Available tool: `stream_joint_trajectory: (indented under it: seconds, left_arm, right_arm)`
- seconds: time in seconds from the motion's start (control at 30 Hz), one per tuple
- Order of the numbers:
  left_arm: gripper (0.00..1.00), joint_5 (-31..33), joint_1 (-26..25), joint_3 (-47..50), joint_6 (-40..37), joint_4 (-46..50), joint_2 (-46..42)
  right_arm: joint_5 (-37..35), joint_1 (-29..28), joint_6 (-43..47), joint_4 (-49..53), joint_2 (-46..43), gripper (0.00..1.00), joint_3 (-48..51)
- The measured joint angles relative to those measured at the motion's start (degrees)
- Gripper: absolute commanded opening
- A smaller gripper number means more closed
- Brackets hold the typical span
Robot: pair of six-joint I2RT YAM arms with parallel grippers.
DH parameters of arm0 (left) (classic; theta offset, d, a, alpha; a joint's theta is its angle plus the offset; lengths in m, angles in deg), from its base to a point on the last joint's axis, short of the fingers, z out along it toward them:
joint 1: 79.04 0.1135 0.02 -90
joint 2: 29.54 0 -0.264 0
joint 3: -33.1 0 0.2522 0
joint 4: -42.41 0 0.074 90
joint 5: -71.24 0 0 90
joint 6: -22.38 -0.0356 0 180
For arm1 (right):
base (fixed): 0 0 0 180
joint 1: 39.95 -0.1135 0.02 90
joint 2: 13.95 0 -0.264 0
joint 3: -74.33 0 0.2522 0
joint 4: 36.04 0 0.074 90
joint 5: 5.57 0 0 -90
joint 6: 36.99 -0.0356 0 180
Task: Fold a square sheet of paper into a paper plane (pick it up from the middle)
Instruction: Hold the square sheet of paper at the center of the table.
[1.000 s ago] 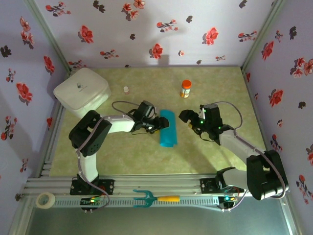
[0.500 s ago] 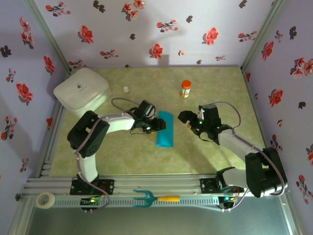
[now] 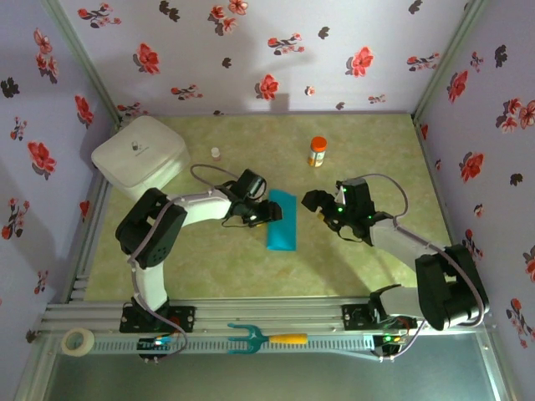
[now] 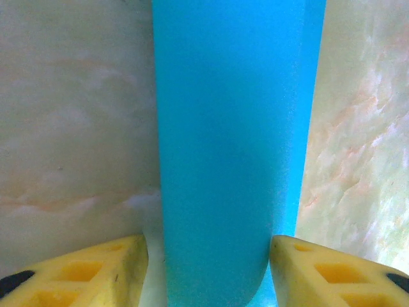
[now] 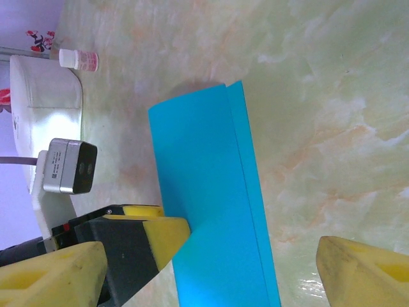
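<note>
The green marbled table (image 3: 368, 150) carries a white rounded box (image 3: 138, 154) in its far left corner, and everything else is placed from that box. To the box's right and somewhat nearer the arm bases lies the sheet of paper (image 3: 282, 219), teal-blue, folded into a long strip with one layer slightly offset from the other. The left gripper (image 3: 266, 213) sits at the strip's box-facing edge. Its yellow fingers (image 4: 83, 272) are about half apart with the paper's rounded fold running between them, a narrow gap on one side only, so whether they press it I cannot tell. The right gripper (image 3: 311, 202) hangs just beyond the strip's side away from the box, spread wide and holding nothing. A teal pronged tool (image 3: 251, 338) lies on the front rail, well nearer than the box and to its right. An orange bottle (image 3: 318, 151) stands far to the box's right, level with it. A tape roll (image 3: 78, 341) rests on the rail straight nearer from the box, and a small white bottle (image 3: 216, 153) stands just beside the box's right.
</note>
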Motion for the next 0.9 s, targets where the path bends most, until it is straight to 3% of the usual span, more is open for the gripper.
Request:
stream_joint_trajectory:
  seconds: [0.1, 0.37, 0.5, 0.63, 0.9]
  left_arm:
    - [0.58, 0.04, -0.2, -1.25, -0.37, 1.53, 0.61]
    - [0.6, 2.03, -1.36, -6.88, -3.23, 9.11, 3.06]
    - [0.6, 2.73, -1.66, -7.89, -4.15, 10.67, 3.5]
    - [0.6, 3.08, -1.81, -7.98, -4.17, 10.78, 3.52]
    - [0.61, 3.08, -1.81, -7.98, -4.17, 10.78, 3.52]
  right_arm:
    - [0.09, -0.11, -0.39, -0.39, 0.92, 0.76, 0.0]
    - [2.16, -0.94, -1.88, -2.75, 5.49, 0.35, -0.04]
    - [3.65, -2.19, -2.58, -4.04, 9.35, 0.2, -0.37]
    - [4.66, -4.17, -3.13, -5.09, 13.64, 0.11, -1.86]
    - [5.79, -6.64, -3.78, -7.21, 20.0, 0.07, -5.75]
